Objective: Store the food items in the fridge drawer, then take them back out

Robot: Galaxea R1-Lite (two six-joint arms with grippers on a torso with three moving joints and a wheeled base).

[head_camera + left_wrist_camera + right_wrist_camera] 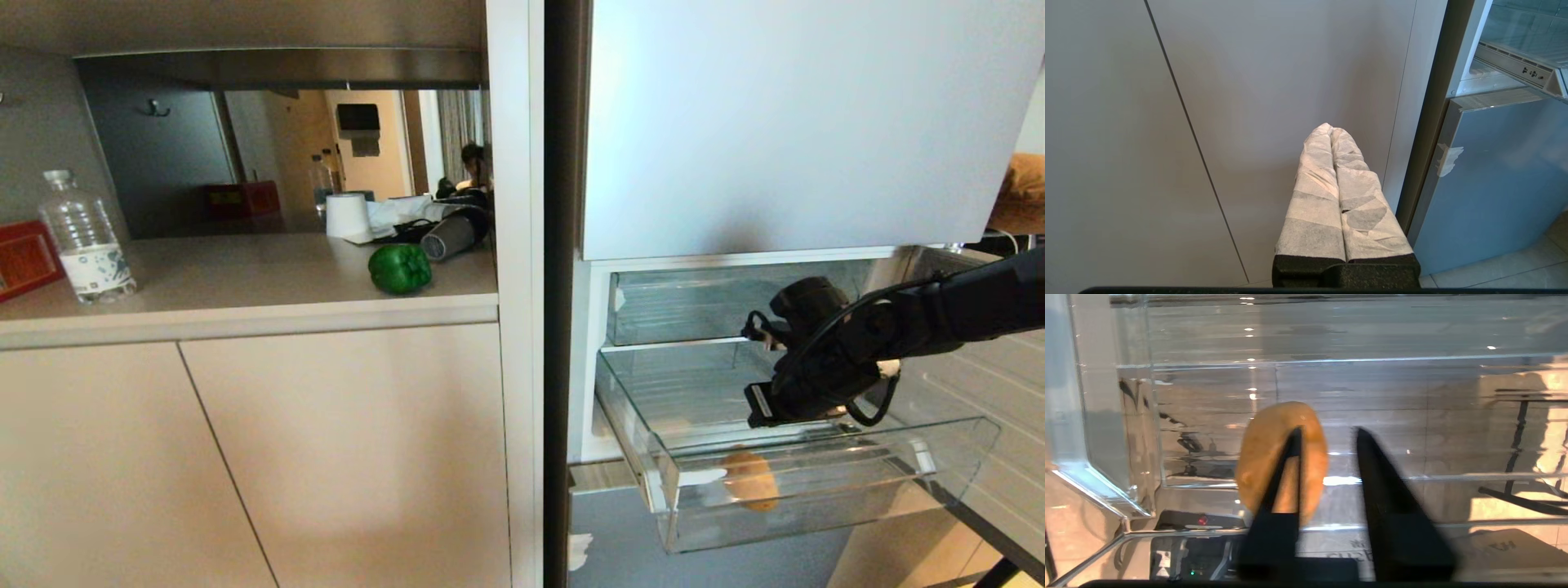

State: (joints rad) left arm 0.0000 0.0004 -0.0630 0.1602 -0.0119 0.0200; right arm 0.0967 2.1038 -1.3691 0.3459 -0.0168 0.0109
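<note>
Currently, largest first:
Fridge (784, 122): its lower compartment stands open on the right side of the head view, beside pale cabinet fronts.
Countertop (245, 286): runs along the left, above the cabinet doors, and ends at the white upright next to the fridge.
Fridge drawer (816, 506): clear plastic, pulled well out of the fridge; its front wall faces the camera, and another clear drawer sits shut above it.
Right arm: reaches in from the right edge of the head view, over the open drawer.
Right gripper (1327, 435): points down into the drawer with its fingers parted a moderate way and nothing between them; in the wrist view one dark finger crosses in front of the potato, the other stands beside it over bare drawer bottom.
Left gripper (1331, 130): parked low in front of a cabinet door, its two wrapped fingers pressed together, holding nothing.
Water bottle (86, 237): upright near the countertop's left end, next to a red box (24, 257).
Potato (749, 480): lies on the drawer bottom close behind the front wall, toward the drawer's left half.
Bell pepper (399, 268): rests on the countertop near its right end, just back from the front edge.
</note>
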